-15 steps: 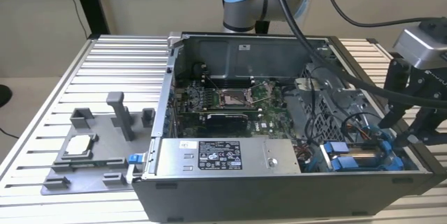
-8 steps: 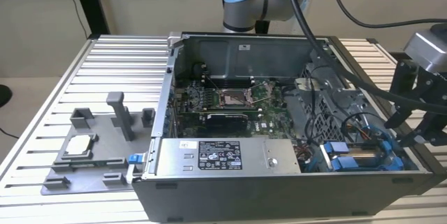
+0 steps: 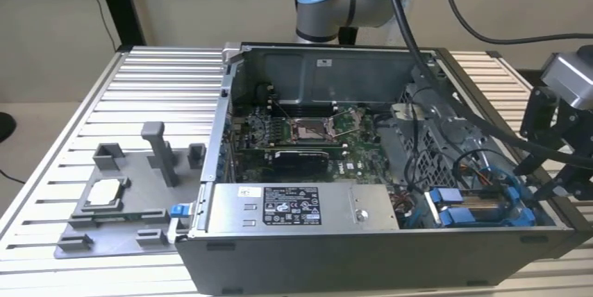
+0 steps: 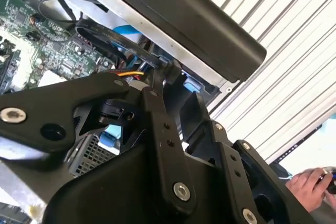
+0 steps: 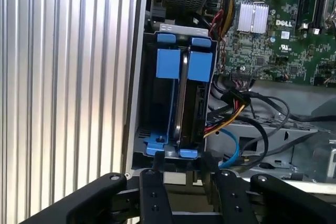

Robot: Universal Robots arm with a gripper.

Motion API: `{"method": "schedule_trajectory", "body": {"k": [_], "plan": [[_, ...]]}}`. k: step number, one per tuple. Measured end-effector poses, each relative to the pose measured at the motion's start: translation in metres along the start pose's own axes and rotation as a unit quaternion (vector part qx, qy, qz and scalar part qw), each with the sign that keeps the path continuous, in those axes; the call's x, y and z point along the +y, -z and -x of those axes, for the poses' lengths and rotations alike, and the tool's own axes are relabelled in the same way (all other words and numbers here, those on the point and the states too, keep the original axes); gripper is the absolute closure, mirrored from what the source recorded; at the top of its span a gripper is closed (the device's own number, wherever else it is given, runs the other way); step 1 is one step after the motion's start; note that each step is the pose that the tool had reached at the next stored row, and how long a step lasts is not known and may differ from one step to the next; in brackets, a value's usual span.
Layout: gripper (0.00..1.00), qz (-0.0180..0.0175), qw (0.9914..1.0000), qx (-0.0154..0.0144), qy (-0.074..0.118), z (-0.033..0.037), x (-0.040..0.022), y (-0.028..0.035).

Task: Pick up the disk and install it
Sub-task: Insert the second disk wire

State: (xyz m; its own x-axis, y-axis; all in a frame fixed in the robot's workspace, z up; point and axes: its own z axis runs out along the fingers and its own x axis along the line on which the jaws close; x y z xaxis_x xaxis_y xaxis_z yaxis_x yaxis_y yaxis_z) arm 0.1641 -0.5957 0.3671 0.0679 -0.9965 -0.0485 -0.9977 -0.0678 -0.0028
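The disk (image 5: 191, 103) stands on edge in the drive bay at the near corner of the open computer case (image 3: 306, 68), on the exterior view's right. A bright blue carrier frames its silver body. A second blue carrier (image 5: 166, 72) sits right beside it. In the exterior view the disk (image 3: 477, 208) shows as blue and silver inside the bay. My black gripper (image 5: 182, 169) hangs just over the carriers' outer ends, one finger on each side, wider apart than the disk is thick. The gripper (image 3: 532, 189) reaches in from the case's right side.
Orange, black and blue cables (image 5: 236, 108) run close beside the bay. The silver power supply box (image 3: 278, 207) and green motherboard (image 3: 306, 137) take up the case. A grey fixture (image 3: 130, 200) with a small silver chip (image 3: 107, 189) lies on the slatted table. A person's hand (image 4: 310, 182) is beyond the table.
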Motion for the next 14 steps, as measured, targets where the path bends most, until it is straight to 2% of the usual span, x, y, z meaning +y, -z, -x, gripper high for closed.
{"method": "schedule_trajectory", "body": {"k": [1, 2, 3, 4, 9, 10, 12, 14], "plan": [[0.0, -0.0001, 1.0, -0.0022, 0.001, -0.0001, 0.0, -0.0008], [0.0, -0.0004, 0.99997, -0.007, 0.003, -0.0001, 0.0, -0.0013], [0.0, -0.0008, 0.99989, -0.0141, 0.004, -0.0001, 0.0, -0.0015], [0.0, -0.0009, 0.99983, -0.0175, 0.005, -0.0001, -0.0001, -0.0016], [0.0, -0.001, 0.9998, -0.0187, 0.007, -0.0001, 0.0, -0.0026], [0.0, -0.001, 0.99978, -0.0195, 0.007, -0.0002, 0.0, -0.0034], [0.0, -0.0013, 0.99966, -0.0249, 0.008, -0.0002, 0.0, -0.0041], [0.0, -0.0014, 0.99964, -0.0255, 0.008, -0.0002, 0.0, -0.0042]]}}
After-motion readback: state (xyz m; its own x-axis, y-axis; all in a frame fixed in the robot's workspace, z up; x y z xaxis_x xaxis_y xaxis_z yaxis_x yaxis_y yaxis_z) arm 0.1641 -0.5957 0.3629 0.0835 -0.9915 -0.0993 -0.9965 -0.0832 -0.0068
